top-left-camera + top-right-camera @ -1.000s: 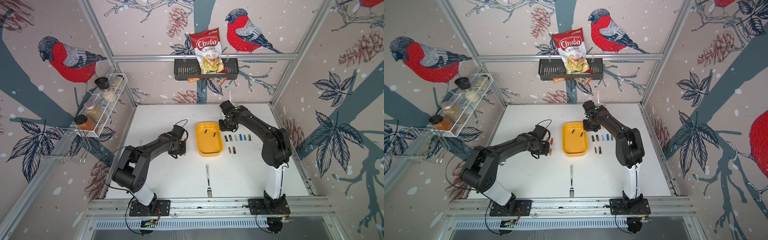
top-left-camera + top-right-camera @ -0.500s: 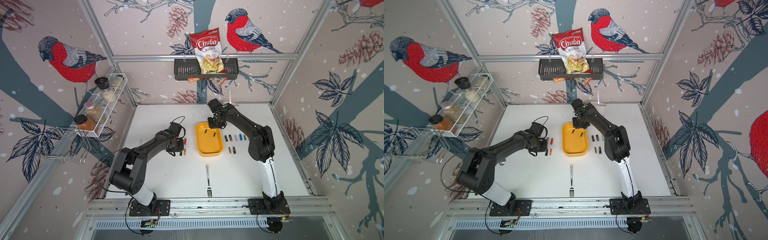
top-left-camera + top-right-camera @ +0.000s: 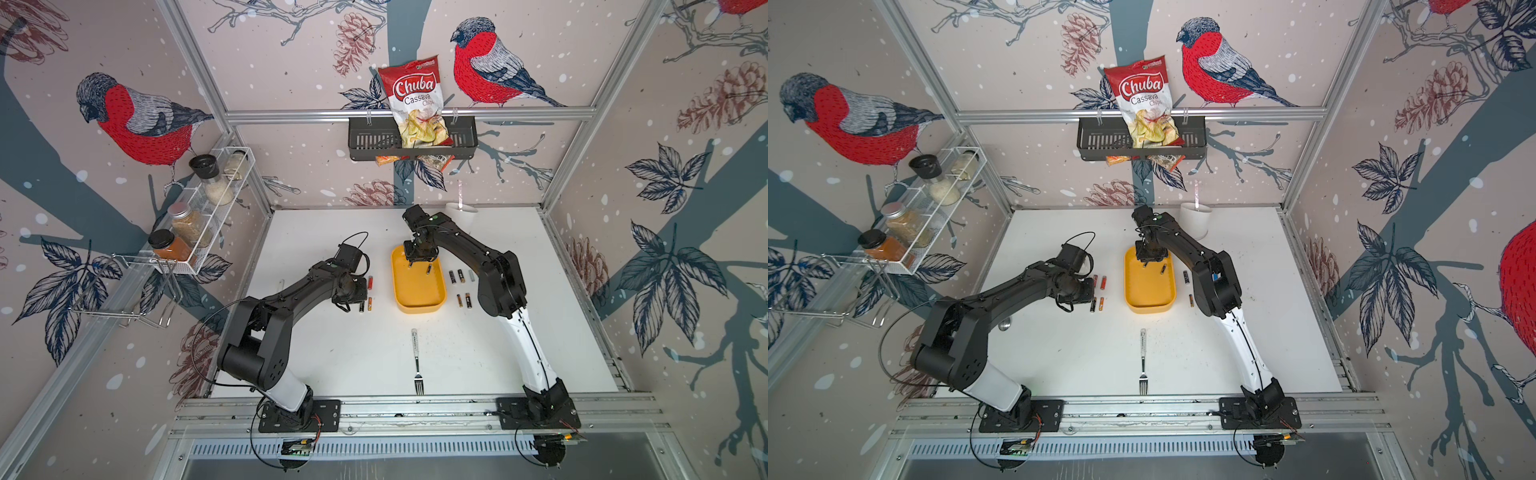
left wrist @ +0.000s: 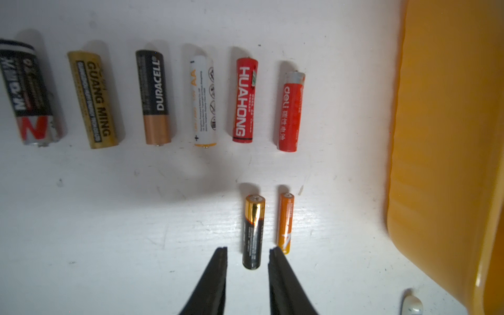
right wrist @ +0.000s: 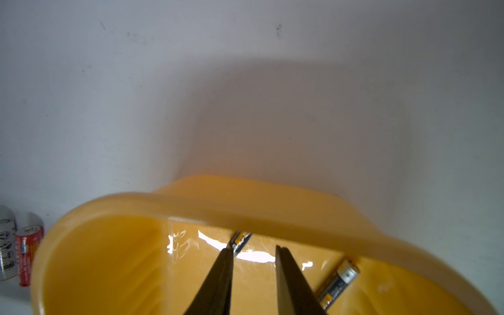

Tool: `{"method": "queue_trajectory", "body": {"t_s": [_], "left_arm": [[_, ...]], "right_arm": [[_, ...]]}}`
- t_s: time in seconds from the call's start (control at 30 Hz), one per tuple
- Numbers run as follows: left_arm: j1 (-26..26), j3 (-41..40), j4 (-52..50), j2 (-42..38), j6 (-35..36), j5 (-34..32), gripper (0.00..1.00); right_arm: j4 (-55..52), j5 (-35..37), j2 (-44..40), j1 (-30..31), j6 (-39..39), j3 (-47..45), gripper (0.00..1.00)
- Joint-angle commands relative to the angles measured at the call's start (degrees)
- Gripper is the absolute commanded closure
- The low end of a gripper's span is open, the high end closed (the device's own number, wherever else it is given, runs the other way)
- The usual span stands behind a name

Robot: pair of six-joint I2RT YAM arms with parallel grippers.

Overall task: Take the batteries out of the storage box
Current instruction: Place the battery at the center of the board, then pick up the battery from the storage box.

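Right jaws, apart and empty, newly above storage box (image 3: pixel 417 293) with two batteries (image 5: pixel 338 283); left jaws apart too.

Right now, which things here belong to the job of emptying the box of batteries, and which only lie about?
Job: yellow storage box; two batteries inside it; batteries laid out beside it.
Lying about: fork; white cup; chips bag; spice jars.
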Motion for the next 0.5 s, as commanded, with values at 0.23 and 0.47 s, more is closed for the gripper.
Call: {"method": "queue_trajectory", "body": {"t_s": [0.23, 0.47], "left_arm": [[0.54, 0.32, -0.88, -0.63, 0.96, 0.25, 0.69], [0.58, 0.34, -0.81, -0.81, 0.96, 0.31, 0.68]], "right_arm": [[-0.26, 0.81, 2.11, 0.63, -0.34, -0.07, 0.67], [-0.27, 1.21, 1.68, 0.77, -0.77, -1.16, 0.72]]}}
